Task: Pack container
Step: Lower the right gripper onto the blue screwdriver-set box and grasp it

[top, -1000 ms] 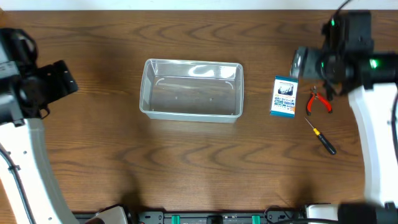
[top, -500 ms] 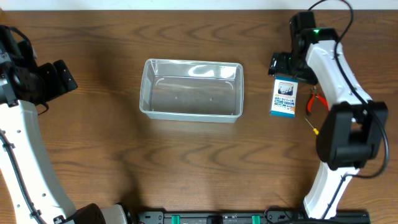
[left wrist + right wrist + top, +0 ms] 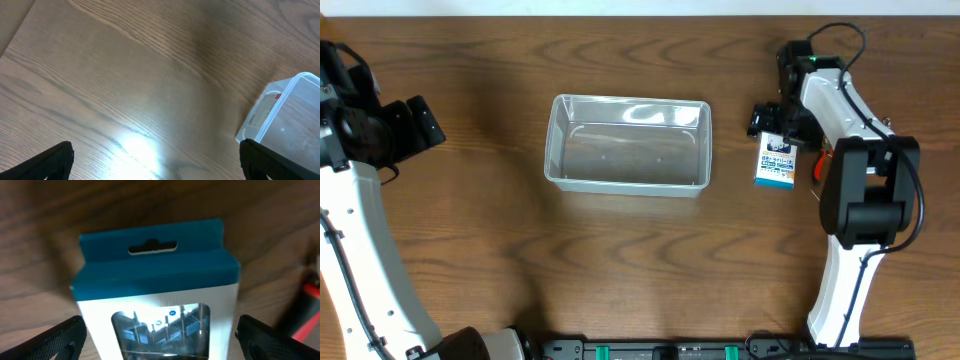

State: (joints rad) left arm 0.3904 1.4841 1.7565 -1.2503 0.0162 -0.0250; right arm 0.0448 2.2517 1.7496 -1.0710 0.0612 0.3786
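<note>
The clear plastic container (image 3: 628, 145) stands empty at the table's middle; its corner shows in the left wrist view (image 3: 290, 117). A blue-and-white box (image 3: 778, 158) lies to its right. My right gripper (image 3: 772, 122) is open just above the box's top end; in the right wrist view the box (image 3: 157, 290) lies between the two spread fingers (image 3: 60, 340). Red-handled pliers (image 3: 817, 165) are mostly hidden behind the right arm. My left gripper (image 3: 415, 125) is open over bare table at the far left.
A red handle (image 3: 310, 307) of the pliers shows at the right edge of the right wrist view. The right arm (image 3: 865, 190) stretches from the front edge up over the tools.
My right arm swung in from the right edge and brought its gripper down over the top end of the blue-and-white box, covering the pliers and screwdriver. The left arm barely moved.
</note>
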